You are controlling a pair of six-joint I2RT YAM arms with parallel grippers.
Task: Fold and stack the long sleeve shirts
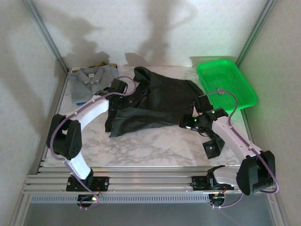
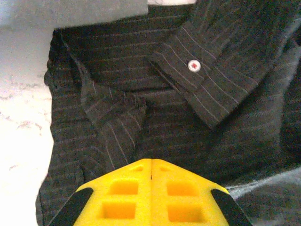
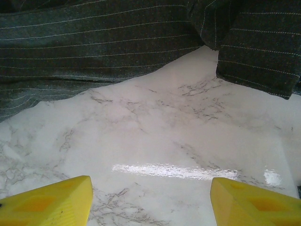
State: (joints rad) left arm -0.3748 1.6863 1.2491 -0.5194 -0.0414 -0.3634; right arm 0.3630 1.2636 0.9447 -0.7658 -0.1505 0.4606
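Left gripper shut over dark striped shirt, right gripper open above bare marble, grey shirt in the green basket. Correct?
No: top external shows the grey shirt lying on the marble at far left, not in the green basket at far right. Left gripper shut over the dark striped shirt and right gripper open above bare marble hold.

**Left arm** (image 1: 93,109): white curved link shells, black joint housings, and a thin lavender cable (image 1: 55,121) looped alongside.

**Right arm** (image 1: 236,138): same white-and-black build, with matching lavender cabling and a small green indicator light near the wrist.

**Left pincer** (image 2: 150,165): bright yellow moulded fingers with rectangular recesses and black outer corners.

**Right pincer** (image 3: 150,200): yellow wedge-shaped fingers.

**Mounting:** black base plates (image 1: 87,182) on a ribbed aluminium rail (image 1: 150,181).
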